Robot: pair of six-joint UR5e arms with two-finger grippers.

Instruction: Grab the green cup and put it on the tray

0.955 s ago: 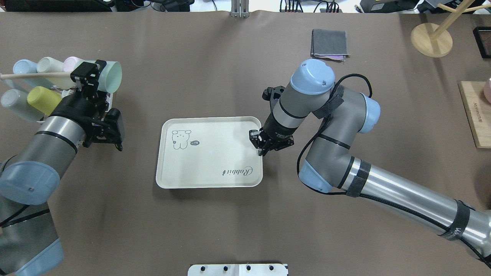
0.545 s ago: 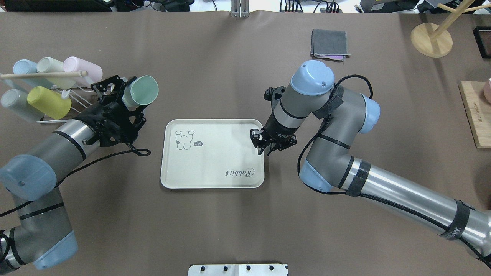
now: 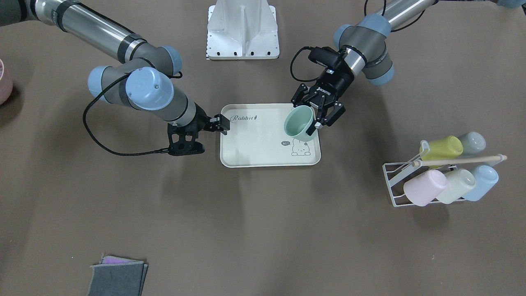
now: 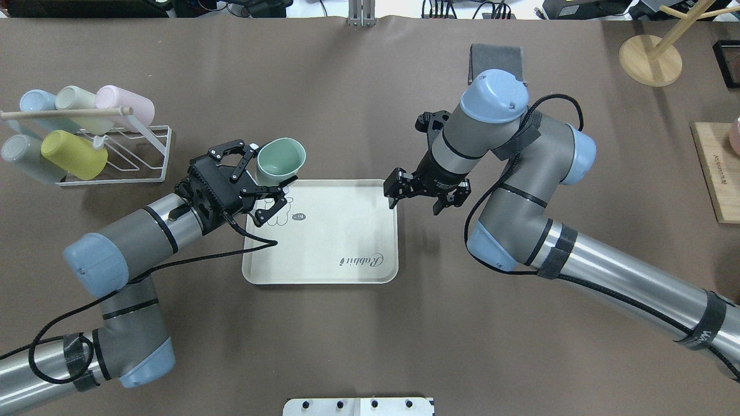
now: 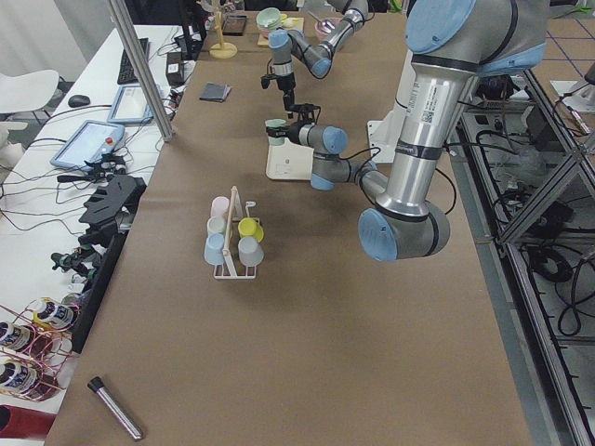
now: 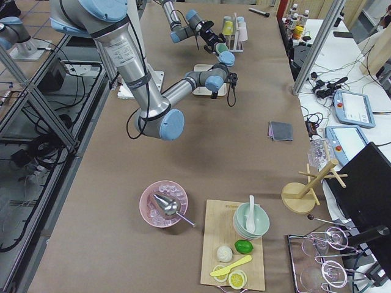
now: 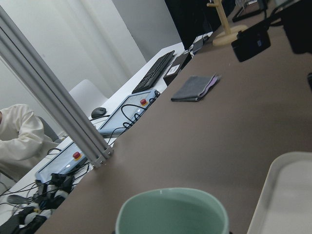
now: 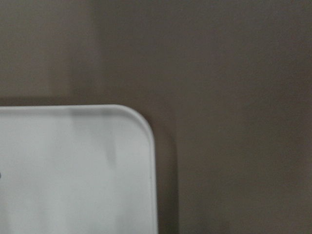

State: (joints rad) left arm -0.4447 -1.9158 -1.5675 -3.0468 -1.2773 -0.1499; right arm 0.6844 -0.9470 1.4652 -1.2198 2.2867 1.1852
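Note:
My left gripper (image 4: 270, 171) is shut on the pale mint green cup (image 4: 280, 161) and holds it tilted, mouth up, above the far left corner of the cream tray (image 4: 335, 237). In the front-facing view the green cup (image 3: 298, 121) hangs over the tray (image 3: 263, 144) beside the bunny drawing, with my left gripper (image 3: 314, 114) around it. The left wrist view shows the cup's rim (image 7: 171, 210) and the tray's edge (image 7: 287, 195). My right gripper (image 4: 417, 201) is open and empty, just off the tray's far right corner (image 8: 73, 170).
A white wire rack (image 4: 155, 157) holding several pastel cups, among them a yellow-green cup (image 4: 72, 153), stands at the far left. A grey cloth (image 4: 497, 53) lies at the back, partly behind my right arm. A wooden stand (image 4: 650, 59) and board (image 4: 717, 173) are at the right.
My left arm has swung right from the rack, carrying the green cup to the tray's far left corner. My right gripper has opened off the tray's right edge and risen away; the tray shifted slightly right.

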